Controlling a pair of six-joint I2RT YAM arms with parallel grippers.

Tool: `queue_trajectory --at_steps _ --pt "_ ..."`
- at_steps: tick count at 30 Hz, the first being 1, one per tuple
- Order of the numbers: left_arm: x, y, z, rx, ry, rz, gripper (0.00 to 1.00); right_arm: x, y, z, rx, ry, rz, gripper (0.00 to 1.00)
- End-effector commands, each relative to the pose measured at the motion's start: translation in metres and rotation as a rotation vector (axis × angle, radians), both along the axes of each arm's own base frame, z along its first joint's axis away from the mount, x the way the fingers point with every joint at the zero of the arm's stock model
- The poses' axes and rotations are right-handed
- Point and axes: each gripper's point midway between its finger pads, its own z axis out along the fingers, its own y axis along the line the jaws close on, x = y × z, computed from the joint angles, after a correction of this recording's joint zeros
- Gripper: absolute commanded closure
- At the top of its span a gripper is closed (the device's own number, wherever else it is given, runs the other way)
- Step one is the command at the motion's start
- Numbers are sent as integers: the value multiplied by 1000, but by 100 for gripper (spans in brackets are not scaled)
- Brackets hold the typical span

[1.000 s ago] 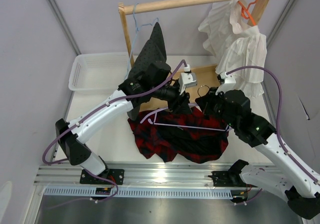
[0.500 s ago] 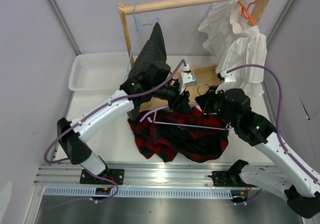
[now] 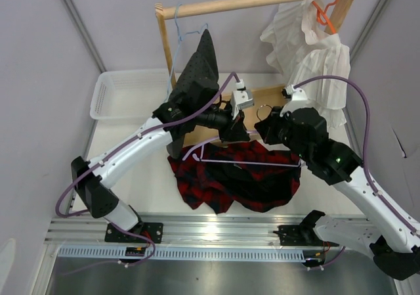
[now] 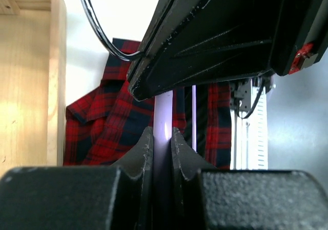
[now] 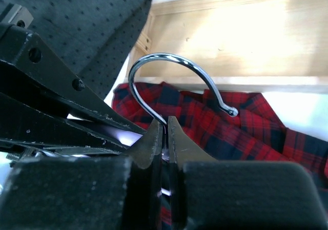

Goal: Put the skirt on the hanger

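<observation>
The red-and-navy plaid skirt (image 3: 230,183) lies crumpled on the table in front of the rack. The lilac hanger (image 3: 249,163) is held just above it, its bar level. My left gripper (image 3: 237,134) is shut on one lilac arm of the hanger (image 4: 163,112), with the skirt (image 4: 97,132) below. My right gripper (image 3: 261,129) sits right beside it. In the right wrist view its jaws (image 5: 164,125) stand a slit apart around the stem of the silver hook (image 5: 169,61), over the skirt (image 5: 246,132).
A wooden rack rail (image 3: 256,2) crosses the back. A dark grey speckled garment (image 3: 197,71) hangs at its left on a light blue hanger (image 3: 178,25). A white ruffled garment (image 3: 312,52) hangs at its right on an orange hanger (image 3: 328,9). A white basket (image 3: 125,94) stands at back left.
My left gripper has closed onto the hanger's arm. My right gripper's jaws have parted slightly from the hook stem. Both wrists have risen a little.
</observation>
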Motion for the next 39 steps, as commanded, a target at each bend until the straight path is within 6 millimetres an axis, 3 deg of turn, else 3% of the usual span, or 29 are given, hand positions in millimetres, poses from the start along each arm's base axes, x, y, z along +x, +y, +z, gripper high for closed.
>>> queue_trajectory --at_steps 1,2,3,9,12,13,14,15,17,18,24,36,39 --pt "-16 9 65 -133 -34 14 100 13 -9 58 84 -137 -73 77" --pt "-13 11 70 -146 -27 36 100 13 -9 60 77 -130 -76 64" --pt "-8 15 81 -171 -55 65 100 12 -12 63 73 -121 -83 43" --pt "5 33 119 -239 -68 214 100 10 -28 70 94 -83 -141 18" --pt "21 48 130 -237 -98 347 100 5 -40 79 127 -83 -178 16" --pt "24 55 147 -263 -129 387 100 4 -45 83 135 -92 -193 16" --pt "35 64 152 -259 -153 463 100 2 -50 91 150 -104 -204 15" --pt "37 73 173 -289 -181 499 100 0 -57 97 163 -117 -226 15" --pt "49 84 185 -290 -212 573 100 -3 -68 110 178 -146 -263 14" --pt "46 92 208 -328 -245 591 100 -3 -73 116 185 -156 -281 14" --pt "61 129 260 -405 -360 785 100 -7 -104 144 211 -205 -415 14" --pt "80 137 294 -495 -388 902 100 2 -109 162 201 -219 -465 15" --pt "91 130 292 -495 -390 916 100 5 -106 162 198 -217 -460 15"
